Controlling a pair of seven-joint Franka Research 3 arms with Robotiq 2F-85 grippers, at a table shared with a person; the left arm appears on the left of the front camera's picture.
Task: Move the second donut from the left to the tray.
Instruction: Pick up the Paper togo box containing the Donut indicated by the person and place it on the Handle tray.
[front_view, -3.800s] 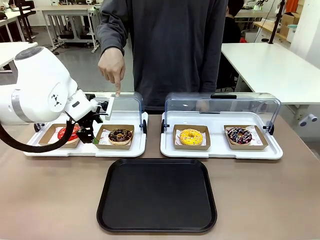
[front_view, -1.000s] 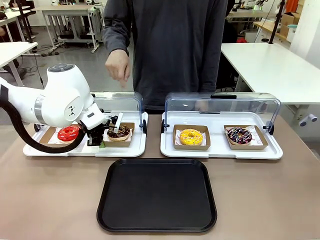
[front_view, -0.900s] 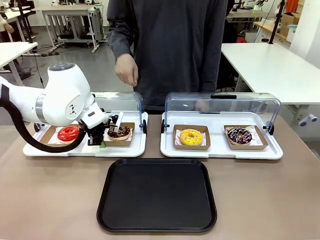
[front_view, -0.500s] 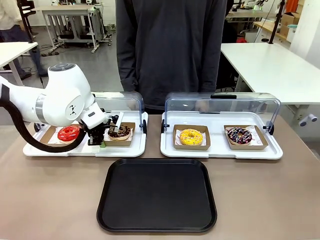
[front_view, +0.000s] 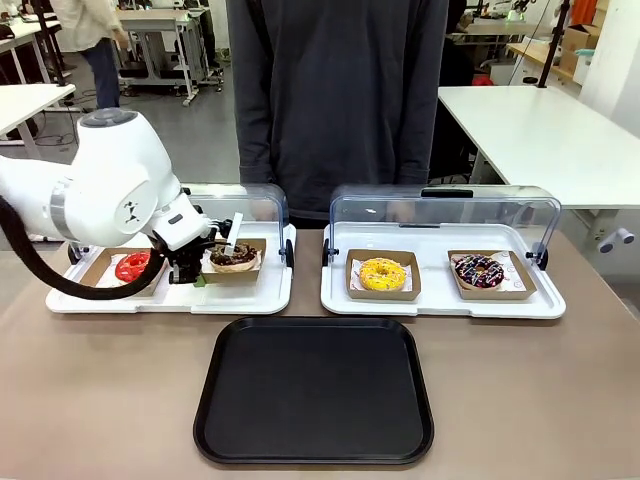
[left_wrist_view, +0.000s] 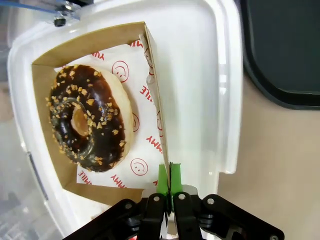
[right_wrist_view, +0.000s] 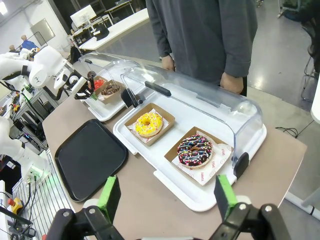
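Observation:
The second donut from the left is dark chocolate with tan crumbs and sits in a brown cardboard holder. My left gripper is shut on the holder's near wall, green pads pinching the card. The holder hangs slightly tilted just above the left white display tray. The black tray lies at the table's front middle. My right gripper is open well above the table's right end, with nothing between its fingers.
A red-glazed donut sits left of the held holder. The right display tray holds a yellow donut and a dark sprinkled donut under a raised clear lid. A person stands at the far edge.
My left gripper has risen a little and drawn back to the left with the holder and donut. The person's raised hand has dropped to their side.

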